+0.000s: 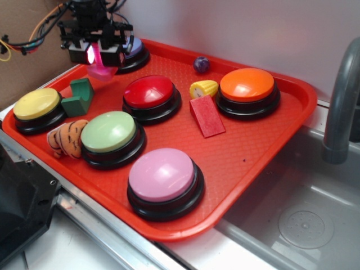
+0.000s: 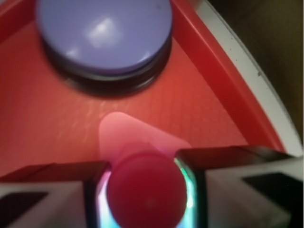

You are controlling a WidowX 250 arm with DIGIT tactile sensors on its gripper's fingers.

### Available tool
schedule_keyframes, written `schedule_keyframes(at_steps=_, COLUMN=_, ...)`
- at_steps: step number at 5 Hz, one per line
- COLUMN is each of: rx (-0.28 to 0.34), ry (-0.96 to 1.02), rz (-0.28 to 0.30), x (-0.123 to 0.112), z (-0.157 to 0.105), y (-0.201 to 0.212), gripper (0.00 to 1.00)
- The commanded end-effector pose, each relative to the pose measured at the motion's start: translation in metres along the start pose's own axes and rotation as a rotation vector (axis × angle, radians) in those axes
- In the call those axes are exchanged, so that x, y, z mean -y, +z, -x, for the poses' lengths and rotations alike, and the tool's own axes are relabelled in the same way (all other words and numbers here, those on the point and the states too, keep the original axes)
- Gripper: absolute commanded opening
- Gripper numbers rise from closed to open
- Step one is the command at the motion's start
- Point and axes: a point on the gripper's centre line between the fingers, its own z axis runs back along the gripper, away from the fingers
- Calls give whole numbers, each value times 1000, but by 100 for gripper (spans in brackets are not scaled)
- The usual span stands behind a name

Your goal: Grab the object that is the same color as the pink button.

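Observation:
The small pink toy bolt point(image 1: 100, 66) stands upright at the tray's back left, its flat base low and its shaft up between my fingers. My gripper point(image 1: 97, 54) is shut on the shaft. In the wrist view the shaft's round top point(image 2: 145, 190) fills the gap between the two pads, and the pale rounded triangular base point(image 2: 137, 135) shows beneath it. I cannot tell whether the base touches the tray. The large light-pink domed button point(image 1: 163, 175) on a black base sits at the tray's front, far from the gripper.
On the red tray point(image 1: 253, 163): a purple-blue button point(image 2: 102, 35) just behind the gripper, a green block point(image 1: 80, 97), yellow point(image 1: 37, 104), green point(image 1: 108, 132), red point(image 1: 149, 93) and orange point(image 1: 247, 85) buttons, a red wedge point(image 1: 207, 116), a plush toy point(image 1: 66, 138). A sink lies right.

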Motion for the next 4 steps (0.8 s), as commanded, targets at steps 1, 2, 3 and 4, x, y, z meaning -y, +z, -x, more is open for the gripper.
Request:
schedule_keyframes(at_steps=1, rx=42, ry=-264, rz=133, x=17, z=34, y=72, gripper=0)
schedule_keyframes(at_steps=2, rx=36, ry=-309, rz=162, x=15, z=61, y=81, gripper=0)
schedule_keyframes(at_steps=3, rx=42, ry=-282, rz=191, x=7, z=83, y=85, gripper=0)
schedule_keyframes(at_steps=4, rx=48, ry=-304, rz=206, x=8, z=91, y=92, gripper=0)
